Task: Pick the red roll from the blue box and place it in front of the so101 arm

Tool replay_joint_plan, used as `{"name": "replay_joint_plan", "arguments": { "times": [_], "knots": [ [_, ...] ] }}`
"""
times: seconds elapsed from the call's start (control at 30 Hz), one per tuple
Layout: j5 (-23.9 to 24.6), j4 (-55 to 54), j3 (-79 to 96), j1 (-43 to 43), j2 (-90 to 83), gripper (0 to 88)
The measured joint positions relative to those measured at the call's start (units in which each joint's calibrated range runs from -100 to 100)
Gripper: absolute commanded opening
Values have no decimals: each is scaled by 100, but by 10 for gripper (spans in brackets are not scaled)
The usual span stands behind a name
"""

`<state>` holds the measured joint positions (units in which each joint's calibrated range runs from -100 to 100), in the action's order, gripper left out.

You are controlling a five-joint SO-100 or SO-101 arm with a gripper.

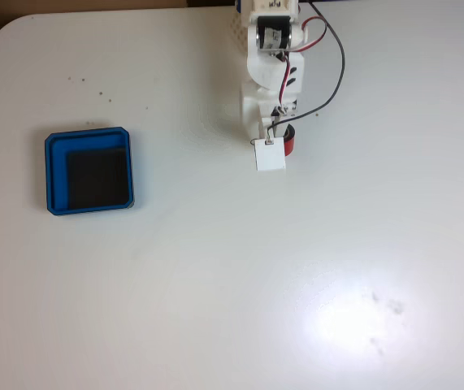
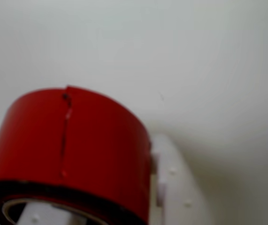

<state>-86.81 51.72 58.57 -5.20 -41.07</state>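
Where the fixed view takes in the whole white table [image 1: 215,284] from above, the wrist view looks closely at the red roll [image 2: 72,145] alone. From above, the so101 arm [image 1: 271,73] reaches down from the top edge, its red and black wires [image 1: 333,61] looping to the view's right, and its gripper [image 1: 274,148] ends at a small white square tip. There the red roll [image 1: 289,140] appears as a thin red sliver just right of that tip, touching it, over the table near the arm. The blue box [image 1: 88,172] sits well apart at the left of that view, and its black inner floor is bare.

The wrist view adds what the top view cannot give: the roll's curved red outside with the tape's seam running down it, a dark rim and pale inner ring at the lower edge, and a white finger [image 2: 173,187] pressed against the roll's right side. Another white part shows inside the ring, so the fingers are clamped on the roll's wall. No writing or label can be read on the roll, box or arm.
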Motion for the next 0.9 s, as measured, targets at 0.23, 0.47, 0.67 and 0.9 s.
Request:
{"name": "replay_joint_plan", "arguments": {
  "times": [0.23, 0.47, 0.67, 0.9],
  "knots": [
    [0, 0, 0, 10, 754, 6],
    [0, 0, 0, 10, 1321, 6],
    [0, 0, 0, 10, 1609, 6],
    [0, 0, 0, 10, 1693, 6]
  ]
}}
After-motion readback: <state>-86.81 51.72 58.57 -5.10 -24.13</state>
